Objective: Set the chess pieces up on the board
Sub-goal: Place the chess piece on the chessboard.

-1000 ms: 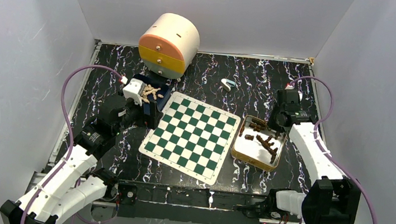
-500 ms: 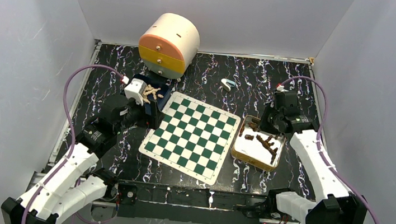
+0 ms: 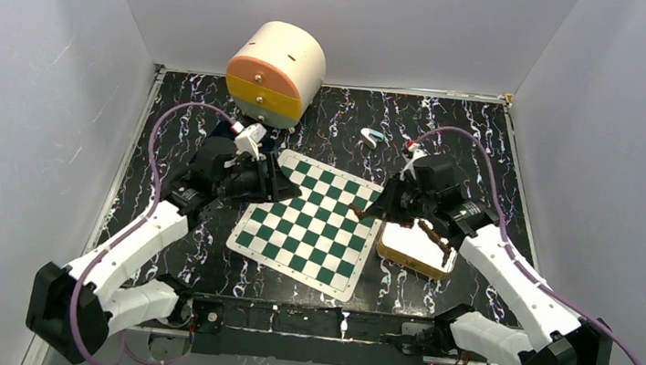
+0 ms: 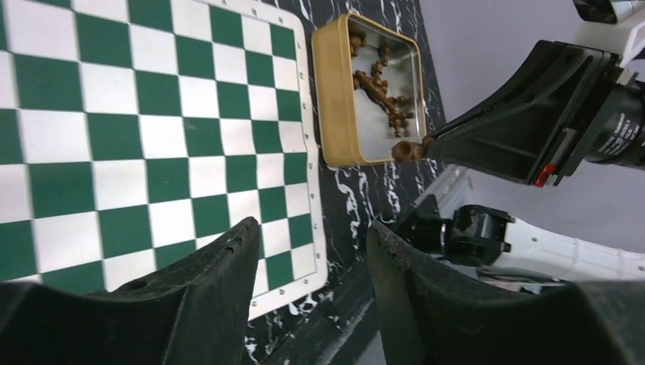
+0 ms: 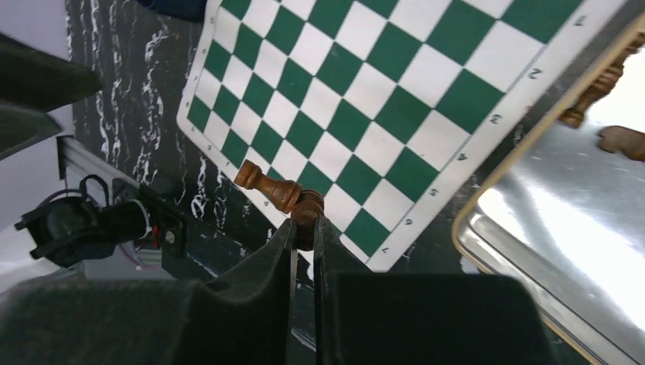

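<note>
Right pincer [image 5: 304,225] lifted piece [image 5: 271,187], others [image 4: 382,82] in tin [image 4: 327,99]

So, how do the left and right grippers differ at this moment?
The left gripper has its jaws apart, with nothing seen between them; the right gripper has its jaws shut on a brown piece. The left one hangs at the far left corner of the board, the right one at its right edge. Both have dark jaws.

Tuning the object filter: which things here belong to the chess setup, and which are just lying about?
Job:
- board
- held dark piece
- tin with the other dark pieces

Lying about:
- round drawer box
- small white-and-blue object
</note>
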Available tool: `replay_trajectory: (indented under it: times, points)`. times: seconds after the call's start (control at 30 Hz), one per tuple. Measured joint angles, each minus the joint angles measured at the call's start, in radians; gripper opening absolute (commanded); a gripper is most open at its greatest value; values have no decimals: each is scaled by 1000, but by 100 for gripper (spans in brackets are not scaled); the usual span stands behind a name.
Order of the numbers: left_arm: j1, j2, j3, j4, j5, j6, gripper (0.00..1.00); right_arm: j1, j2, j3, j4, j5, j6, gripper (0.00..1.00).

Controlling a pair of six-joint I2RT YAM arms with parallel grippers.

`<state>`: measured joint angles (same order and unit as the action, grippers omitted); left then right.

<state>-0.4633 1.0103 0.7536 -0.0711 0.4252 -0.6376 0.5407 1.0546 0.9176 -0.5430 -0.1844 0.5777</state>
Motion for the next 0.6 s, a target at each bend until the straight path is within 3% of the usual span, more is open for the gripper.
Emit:
replay_trajectory:
  times: [0.17,0.43,0.6]
  points:
    - [-32,101,0,62,78,-110,48,107,35,-5,71,-3,55,6]
    - [-141,135,-17,217,93,-231,44,240,115,-16,169,-2,114,5]
    - [-162,165,-45,232,88,-246,50,269,130,-16,202,2,132,4]
